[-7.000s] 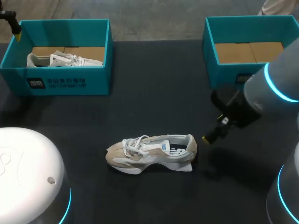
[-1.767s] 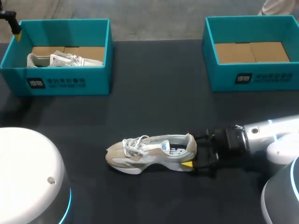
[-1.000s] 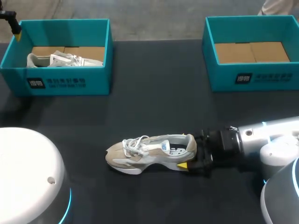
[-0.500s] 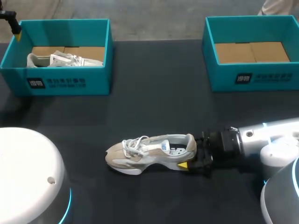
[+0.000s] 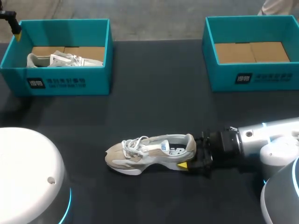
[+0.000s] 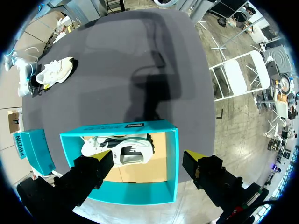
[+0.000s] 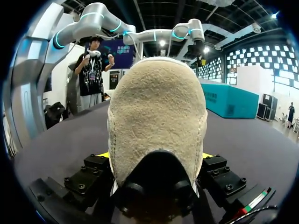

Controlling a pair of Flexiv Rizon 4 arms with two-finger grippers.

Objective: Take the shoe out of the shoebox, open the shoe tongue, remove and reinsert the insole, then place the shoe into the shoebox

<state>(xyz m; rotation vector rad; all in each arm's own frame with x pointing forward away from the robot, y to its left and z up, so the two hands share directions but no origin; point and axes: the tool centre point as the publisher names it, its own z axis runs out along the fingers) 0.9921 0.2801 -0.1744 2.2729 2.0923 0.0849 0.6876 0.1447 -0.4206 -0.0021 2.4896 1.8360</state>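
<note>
A beige and white shoe (image 5: 149,153) stands upright on its sole in the lower middle of the frame, toe to the left, heel to the right, white laces loosely tied, its opening showing a dark insole. The heel is clasped between the fingers of the right gripper (image 5: 190,154). At upper left an open teal shoebox (image 5: 60,81) holds a second shoe (image 5: 63,59) lying against its near wall. At upper right another open teal shoebox (image 5: 254,77) shows its brown cardboard floor.

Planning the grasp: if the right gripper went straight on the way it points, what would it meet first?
The shoe, heel first; it sits right ahead of the right gripper, apparently touching.
</note>
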